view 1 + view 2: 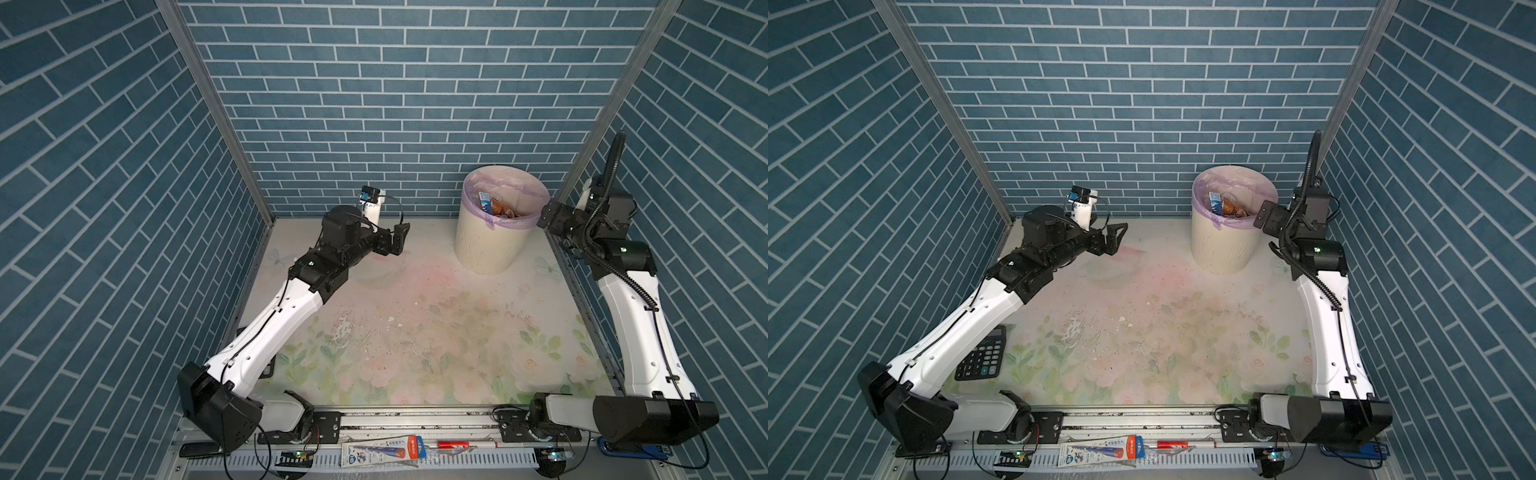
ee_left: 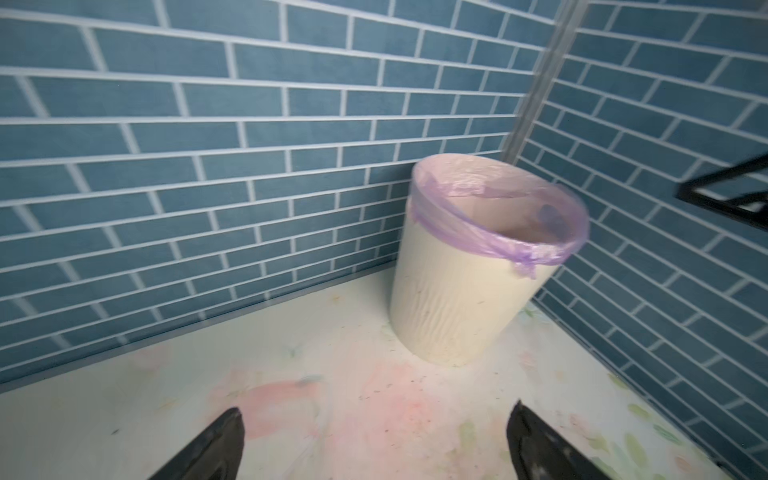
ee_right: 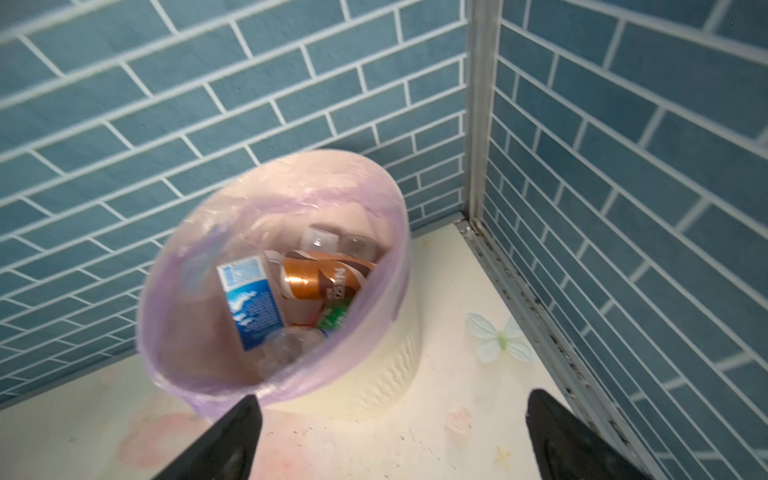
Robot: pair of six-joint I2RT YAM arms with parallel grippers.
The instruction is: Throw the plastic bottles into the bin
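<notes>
Cream ribbed bin (image 3: pixel 382 386) with lilac bag liner (image 3: pixel 166 299) against blue tiled walls (image 3: pixel 208 104), plastic bottles (image 3: pixel 320 278) piled inside, blue-labelled, brown, green, clear, right gripper (image 3: pixel 392 399) spread wide, empty

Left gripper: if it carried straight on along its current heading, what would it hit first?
Most likely the bin, on its ribbed side wall: the open left gripper faces it. Depth is unclear, so the table could come first.
</notes>
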